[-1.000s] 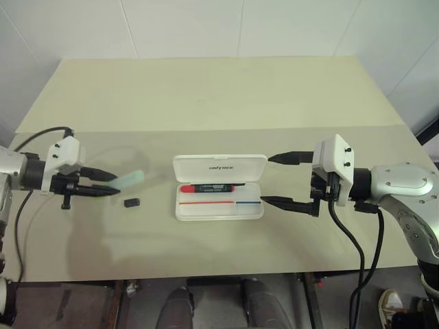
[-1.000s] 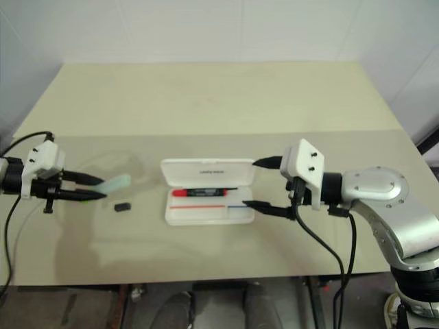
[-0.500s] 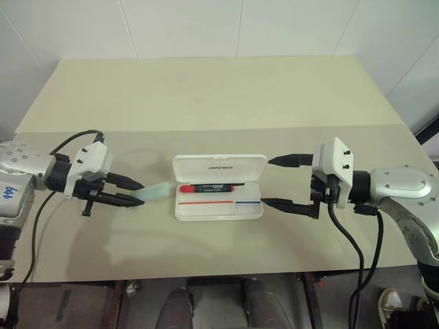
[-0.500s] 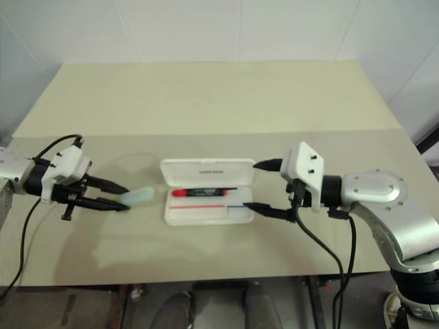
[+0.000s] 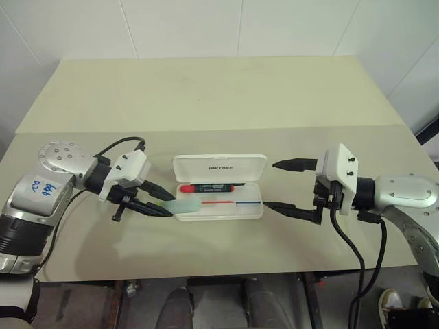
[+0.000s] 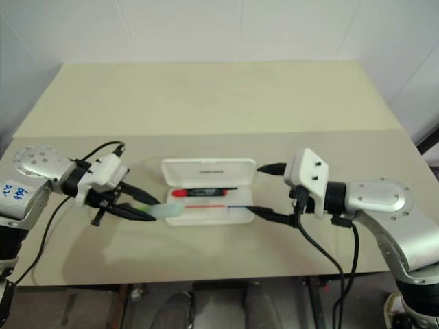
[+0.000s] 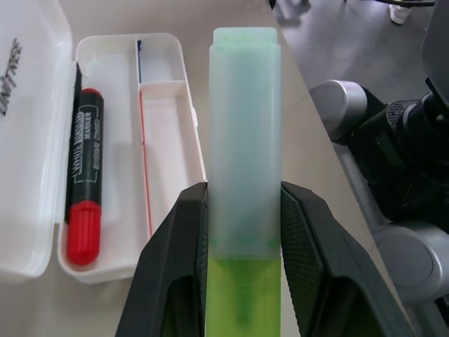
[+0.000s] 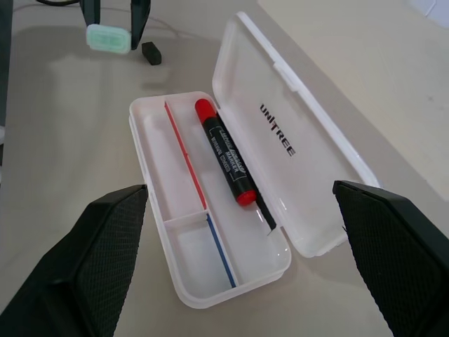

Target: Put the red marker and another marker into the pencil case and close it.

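Currently: left hand (image 5: 159, 204) pinching green marker (image 5: 184, 205) at open case's (image 5: 218, 166) left rim; red marker (image 5: 210, 186) inside. Right hand (image 5: 287, 186) spread beside case. Risk: marker tip catches rim, shoving case.

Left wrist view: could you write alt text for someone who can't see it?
The left gripper holds a pale green marker upright over the table, beside an open white pencil case. A red marker already lies inside the case.

The left end effector (image 5: 159, 200) has carried the green marker (image 5: 182, 205) rightward, seemingly over the pencil case (image 5: 219, 167) edge.
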Motion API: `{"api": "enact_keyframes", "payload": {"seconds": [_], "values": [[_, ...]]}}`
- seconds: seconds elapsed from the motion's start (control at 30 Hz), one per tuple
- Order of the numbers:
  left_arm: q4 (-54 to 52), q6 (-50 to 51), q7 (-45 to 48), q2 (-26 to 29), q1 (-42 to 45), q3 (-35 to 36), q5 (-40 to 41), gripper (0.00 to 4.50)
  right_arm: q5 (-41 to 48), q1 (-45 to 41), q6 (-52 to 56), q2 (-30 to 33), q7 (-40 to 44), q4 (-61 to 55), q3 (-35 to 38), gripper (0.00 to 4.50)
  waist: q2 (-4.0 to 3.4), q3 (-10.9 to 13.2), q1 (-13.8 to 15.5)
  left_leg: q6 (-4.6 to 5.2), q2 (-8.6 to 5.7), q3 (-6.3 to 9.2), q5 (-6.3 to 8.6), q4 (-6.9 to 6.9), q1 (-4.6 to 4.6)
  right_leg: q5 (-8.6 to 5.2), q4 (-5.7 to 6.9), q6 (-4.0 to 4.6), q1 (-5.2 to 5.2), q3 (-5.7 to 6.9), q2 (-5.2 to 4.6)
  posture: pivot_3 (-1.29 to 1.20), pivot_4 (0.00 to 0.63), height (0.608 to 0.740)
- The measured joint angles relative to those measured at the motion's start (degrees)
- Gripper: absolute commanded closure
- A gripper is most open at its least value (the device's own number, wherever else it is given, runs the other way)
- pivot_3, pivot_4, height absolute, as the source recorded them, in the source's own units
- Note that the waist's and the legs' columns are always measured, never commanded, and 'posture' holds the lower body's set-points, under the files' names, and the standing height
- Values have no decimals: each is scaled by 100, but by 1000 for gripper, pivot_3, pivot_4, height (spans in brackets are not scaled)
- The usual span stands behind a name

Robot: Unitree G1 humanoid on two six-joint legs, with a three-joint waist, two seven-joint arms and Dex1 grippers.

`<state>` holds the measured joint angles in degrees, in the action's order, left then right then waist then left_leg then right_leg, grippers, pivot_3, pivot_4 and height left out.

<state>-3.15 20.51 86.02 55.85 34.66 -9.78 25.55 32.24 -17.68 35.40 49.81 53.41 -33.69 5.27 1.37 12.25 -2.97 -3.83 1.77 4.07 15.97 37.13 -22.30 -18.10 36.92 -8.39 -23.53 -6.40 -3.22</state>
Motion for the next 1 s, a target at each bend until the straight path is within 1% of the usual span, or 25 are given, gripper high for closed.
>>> {"api": "enact_keyframes", "payload": {"seconds": [0.3, 0.47, 0.8, 1.0], "values": [[-42, 213, -13, -478, 319, -325, -158, 3403, 58, 90, 66, 3, -175, -70, 17, 0, 1, 0, 1, 1, -1, 0, -1, 1, 0, 1, 0, -1, 1, -1, 0, 0, 150, 740], [141, 145, -85, -811, 461, -476, -466, 3403, 71, 99, 76, 3, -245, -101, 18, 0, 1, 0, 10, 1, -1, 0, -1, 3, 0, 1, 0, -2, 1, -1, 0, 0, 150, 740], [502, -59, -440, -1204, 504, -599, -1125, 3403, 105, 108, 86, 3, -349, -189, 19, 0, 1, 0, 35, 1, -2, 1, -1, 2, 0, 2, -1, -3, 2, -1, 0, 0, 150, 740], [484, 189, -563, -1351, 504, -657, -1153, 3403, 116, 108, 91, 3, -402, -194, 19, 0, 1, 0, 57, 1, -1, 1, -1, 2, 0, 2, 0, -3, 1, -1, 0, 0, 150, 740]]}}
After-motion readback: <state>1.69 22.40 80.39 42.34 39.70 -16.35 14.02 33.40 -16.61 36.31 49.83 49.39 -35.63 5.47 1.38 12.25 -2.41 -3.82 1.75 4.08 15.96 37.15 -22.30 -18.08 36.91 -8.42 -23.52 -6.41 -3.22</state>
